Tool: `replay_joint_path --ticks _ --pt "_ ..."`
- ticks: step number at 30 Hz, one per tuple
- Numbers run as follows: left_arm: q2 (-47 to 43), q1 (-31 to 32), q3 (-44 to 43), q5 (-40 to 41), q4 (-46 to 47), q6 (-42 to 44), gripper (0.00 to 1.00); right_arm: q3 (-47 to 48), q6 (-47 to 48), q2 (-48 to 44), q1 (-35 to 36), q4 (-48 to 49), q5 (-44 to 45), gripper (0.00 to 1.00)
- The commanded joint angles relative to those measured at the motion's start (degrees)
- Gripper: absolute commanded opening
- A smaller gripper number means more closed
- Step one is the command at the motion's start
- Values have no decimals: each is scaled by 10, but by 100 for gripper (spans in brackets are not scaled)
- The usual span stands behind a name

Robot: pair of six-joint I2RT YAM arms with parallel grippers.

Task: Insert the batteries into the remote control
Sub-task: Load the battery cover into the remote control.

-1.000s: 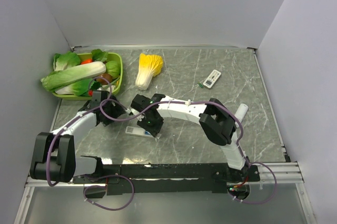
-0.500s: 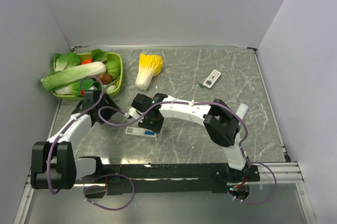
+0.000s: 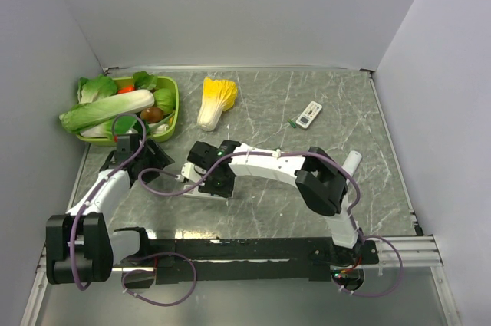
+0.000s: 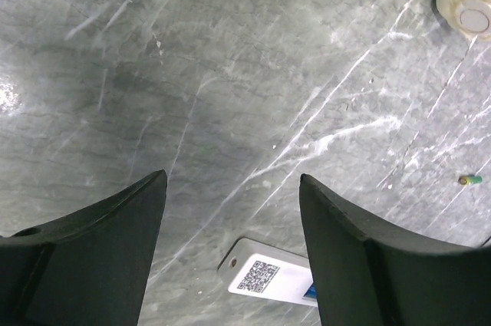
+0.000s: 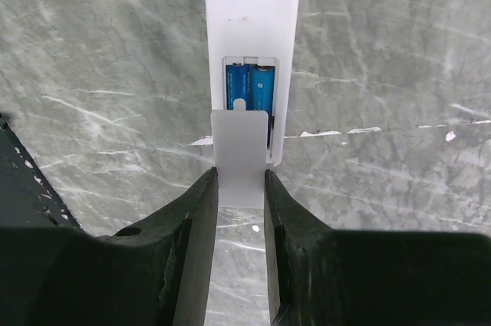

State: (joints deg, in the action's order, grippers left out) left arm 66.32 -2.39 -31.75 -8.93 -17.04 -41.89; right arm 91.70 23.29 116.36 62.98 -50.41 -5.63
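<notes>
A white remote control [image 5: 253, 11] lies back-up on the marble table, its compartment holding two blue batteries [image 5: 252, 88]. My right gripper [image 5: 240, 180] is shut on the white battery cover [image 5: 239, 149], which lies at the compartment's near end and partly overlaps the opening. In the top view the right gripper [image 3: 213, 184] hides most of this remote [image 3: 192, 189]. My left gripper [image 4: 232, 188] stands open and empty above the table, with the remote's QR-label end [image 4: 268, 280] below it. It sits left of the remote [image 3: 157, 159]. A loose green battery [image 4: 469, 179] lies behind my right forearm.
A second remote [image 3: 308, 114] lies at the back right with a small green battery [image 3: 292, 123] beside it. A toy napa cabbage [image 3: 215, 101] lies behind the grippers. A green basket [image 3: 175, 111] of toy vegetables stands at the back left. Walls enclose the table.
My left arm has moved slightly, and its jaws have narrowed a little. The right gripper has turned with the cover.
</notes>
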Motion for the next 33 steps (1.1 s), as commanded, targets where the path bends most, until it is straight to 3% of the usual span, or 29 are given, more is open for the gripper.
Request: replay_joint_path --ticks 1,33 --pt "-10 -6 4 -16 12 8 74 30 22 11 5 -10 0 28" --pt "-10 -7 9 -27 18 6 74 39 39 48 5 -7 7 37"
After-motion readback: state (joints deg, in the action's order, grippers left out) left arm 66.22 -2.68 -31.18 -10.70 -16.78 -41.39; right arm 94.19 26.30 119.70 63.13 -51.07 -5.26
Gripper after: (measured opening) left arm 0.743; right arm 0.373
